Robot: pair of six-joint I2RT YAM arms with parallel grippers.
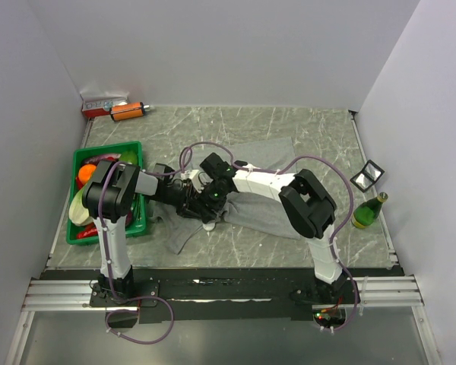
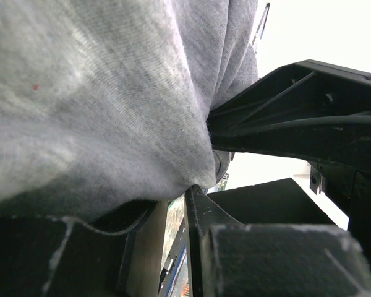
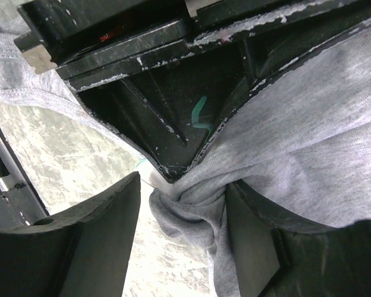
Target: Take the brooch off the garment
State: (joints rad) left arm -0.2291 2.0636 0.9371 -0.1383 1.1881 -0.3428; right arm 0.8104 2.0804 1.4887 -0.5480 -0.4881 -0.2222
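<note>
The garment (image 2: 111, 93) is soft grey knit cloth, matt and finely ribbed. My right gripper (image 3: 185, 192) is matt black plastic, scuffed whitish along its edges. The table (image 1: 289, 129) has a smooth, veined, stone-look finish. At left, the crate (image 1: 106, 148) is glossy green plastic.

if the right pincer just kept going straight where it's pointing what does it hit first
The bunched fold of the garment between the right pincer's open fingers, most likely; right behind sits the left pincer, clamped on that fold. Depth is hard to judge.
</note>
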